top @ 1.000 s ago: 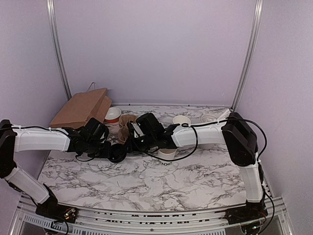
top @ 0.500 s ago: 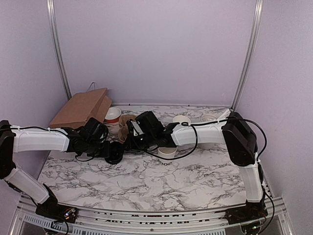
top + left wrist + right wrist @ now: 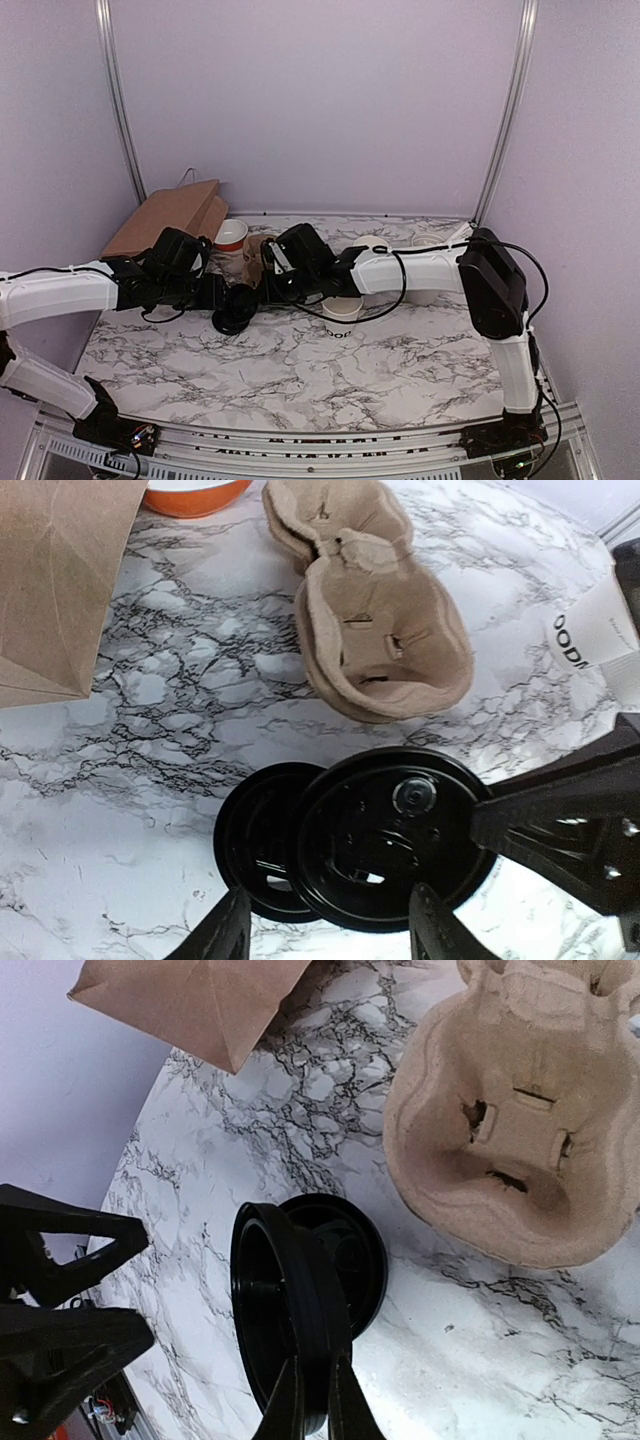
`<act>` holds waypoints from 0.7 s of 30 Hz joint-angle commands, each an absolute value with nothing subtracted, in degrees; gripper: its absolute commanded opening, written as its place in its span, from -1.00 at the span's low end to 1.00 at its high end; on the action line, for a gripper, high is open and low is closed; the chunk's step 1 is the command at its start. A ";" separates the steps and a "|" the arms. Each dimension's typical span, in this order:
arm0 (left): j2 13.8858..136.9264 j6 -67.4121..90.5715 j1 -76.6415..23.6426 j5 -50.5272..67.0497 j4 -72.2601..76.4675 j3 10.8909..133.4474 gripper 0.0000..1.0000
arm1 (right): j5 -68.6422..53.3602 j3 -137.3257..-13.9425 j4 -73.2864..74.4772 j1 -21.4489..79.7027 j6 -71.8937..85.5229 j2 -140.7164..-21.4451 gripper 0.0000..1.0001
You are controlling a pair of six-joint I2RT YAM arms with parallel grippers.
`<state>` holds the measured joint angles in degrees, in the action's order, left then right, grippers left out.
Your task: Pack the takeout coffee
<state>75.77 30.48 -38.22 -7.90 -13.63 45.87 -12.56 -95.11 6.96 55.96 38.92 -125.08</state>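
Round glossy black lid [image 3: 275,1300], seemingly step-rimmed, over veined marble table [image 3: 500,1360].

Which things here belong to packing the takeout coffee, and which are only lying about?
For the job: lettered white cup; black lid, pinched at its rim by the right gripper; probably also the pulp cup carrier and brown paper bag.

Lying about: second black lid on the table; orange cup; white containers at the back.
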 commanded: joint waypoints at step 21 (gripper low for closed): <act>66.35 33.16 -38.41 12.59 -6.49 53.93 0.24 | 7.10 -89.51 16.90 55.60 26.30 -103.53 -1.00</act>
